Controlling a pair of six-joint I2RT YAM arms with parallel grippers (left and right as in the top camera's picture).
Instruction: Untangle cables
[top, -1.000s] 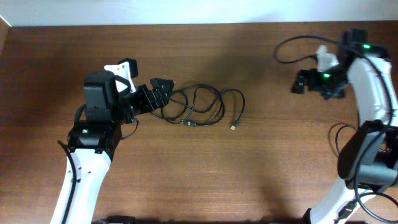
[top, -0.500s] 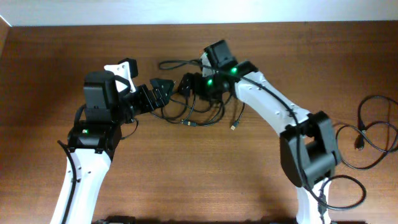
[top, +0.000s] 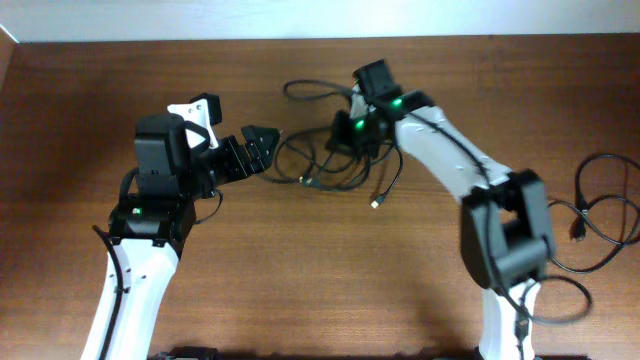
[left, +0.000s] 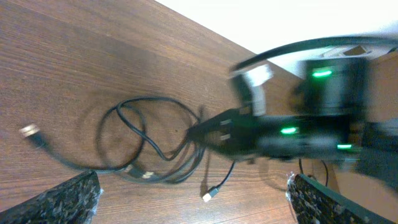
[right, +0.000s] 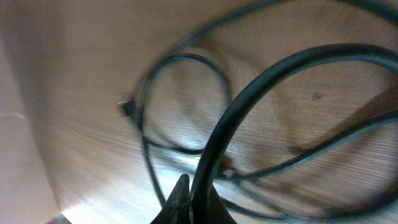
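Observation:
The cables (top: 322, 172) lie as a tangle of thin black loops at the table's middle, with a loose light plug (top: 376, 203) trailing to the right. My right gripper (top: 343, 140) is over the tangle's upper right, shut on one black cable strand (right: 249, 93) that rises between its fingers (right: 180, 202). My left gripper (top: 268, 146) hovers just left of the tangle, jaws wide apart and nothing between them. In the left wrist view the cable loops (left: 149, 146) and a white plug (left: 208, 196) lie ahead of my left gripper (left: 193, 208).
Another thin black cable loop (top: 603, 210) lies by itself at the far right edge. A thicker black wire (top: 305, 92) arcs behind the right arm. The white wall edge runs along the table's back.
The right arm swung in from the far right to the tangle, shut on a strand, and has drawn it rightward, shifting the loops. The left arm has stayed put.

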